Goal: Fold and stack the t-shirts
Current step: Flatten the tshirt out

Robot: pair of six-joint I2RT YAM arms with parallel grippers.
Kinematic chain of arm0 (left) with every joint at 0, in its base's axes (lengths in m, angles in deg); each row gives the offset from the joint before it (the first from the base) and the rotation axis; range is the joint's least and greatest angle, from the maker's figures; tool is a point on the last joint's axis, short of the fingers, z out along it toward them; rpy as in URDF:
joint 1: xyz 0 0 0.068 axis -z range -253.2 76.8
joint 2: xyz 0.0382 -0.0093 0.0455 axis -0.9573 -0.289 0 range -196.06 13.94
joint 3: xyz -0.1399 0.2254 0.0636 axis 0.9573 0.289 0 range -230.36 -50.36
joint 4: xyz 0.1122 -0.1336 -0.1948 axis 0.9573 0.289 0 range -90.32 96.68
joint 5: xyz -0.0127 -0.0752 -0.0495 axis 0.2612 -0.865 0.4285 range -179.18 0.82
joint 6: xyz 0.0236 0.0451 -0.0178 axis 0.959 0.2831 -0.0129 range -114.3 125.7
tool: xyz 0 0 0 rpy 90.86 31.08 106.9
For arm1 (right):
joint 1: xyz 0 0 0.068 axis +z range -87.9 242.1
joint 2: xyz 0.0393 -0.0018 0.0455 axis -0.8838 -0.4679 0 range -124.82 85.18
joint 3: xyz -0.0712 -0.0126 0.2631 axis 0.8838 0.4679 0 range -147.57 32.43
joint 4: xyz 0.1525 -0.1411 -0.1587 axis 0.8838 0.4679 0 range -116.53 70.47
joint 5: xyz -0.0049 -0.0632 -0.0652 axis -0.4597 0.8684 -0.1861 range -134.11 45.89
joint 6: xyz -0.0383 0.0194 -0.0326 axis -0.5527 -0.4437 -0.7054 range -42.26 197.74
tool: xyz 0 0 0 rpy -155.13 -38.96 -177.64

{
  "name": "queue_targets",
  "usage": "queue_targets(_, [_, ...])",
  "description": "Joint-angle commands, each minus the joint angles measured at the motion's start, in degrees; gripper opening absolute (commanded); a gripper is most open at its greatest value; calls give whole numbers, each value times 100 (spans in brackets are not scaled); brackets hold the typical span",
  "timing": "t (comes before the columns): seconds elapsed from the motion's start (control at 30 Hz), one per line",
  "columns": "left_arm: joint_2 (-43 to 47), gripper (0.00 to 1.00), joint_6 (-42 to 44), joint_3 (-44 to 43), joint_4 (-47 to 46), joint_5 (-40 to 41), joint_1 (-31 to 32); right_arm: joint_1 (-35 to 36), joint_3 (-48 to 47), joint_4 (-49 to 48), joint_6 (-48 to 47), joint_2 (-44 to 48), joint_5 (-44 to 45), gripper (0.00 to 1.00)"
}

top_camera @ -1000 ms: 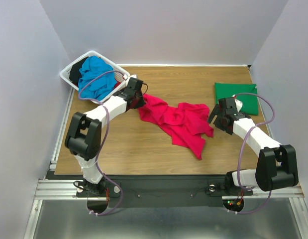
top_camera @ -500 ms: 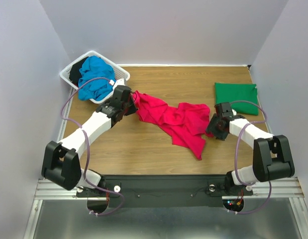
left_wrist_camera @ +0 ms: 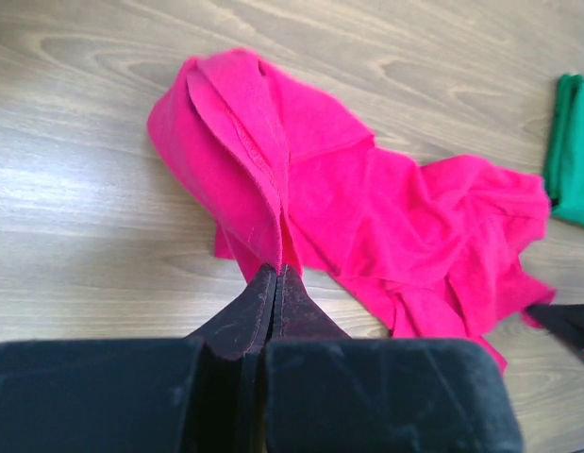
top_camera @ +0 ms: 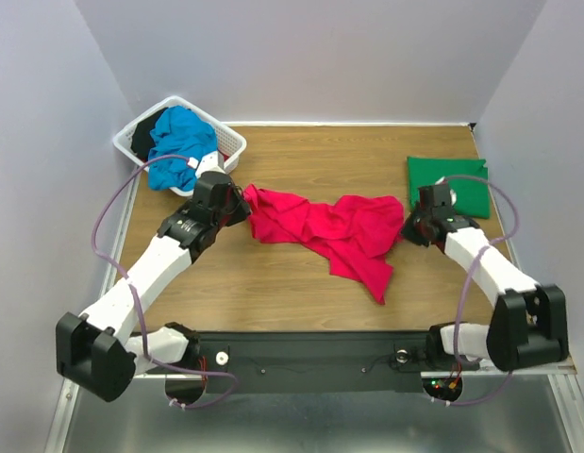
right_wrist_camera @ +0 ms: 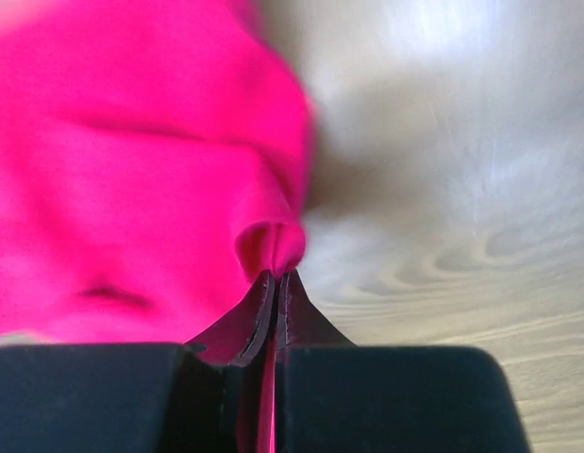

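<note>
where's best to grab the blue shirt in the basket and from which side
Probably pinch a raised fold at the top of the blue shirt, coming straight down: it is heaped above the basket, whose walls block a sideways approach.

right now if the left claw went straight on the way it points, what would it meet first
Most likely the pink t-shirt: the left claw is shut on it, and its bunched cloth lies directly ahead.

I see the crimson-pink tee [top_camera: 329, 231] crumpled and drawn out across the middle of the table [top_camera: 301, 160], pinched at its left and right ends, with one corner trailing toward me. The green tee [top_camera: 449, 181] lies folded flat at the far right. The turquoise-blue tee [top_camera: 178, 142] is heaped in the white basket [top_camera: 212, 120] at the far left.
</note>
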Motion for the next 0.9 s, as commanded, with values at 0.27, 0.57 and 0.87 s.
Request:
queue_targets(0.27, [2136, 0, 46, -515, 548, 624, 22, 5, -2359, 771, -559, 2267, 1137, 0])
queue_targets(0.57, [3115, 0, 45, -1279, 1454, 1766, 22, 5, -4002, 1221, -770, 2567, 2210, 0])
queue_targets(0.87, [2335, 0, -95, -368, 1288, 2303, -4, -3, -4802, 1142, -849, 945, 2245, 0])
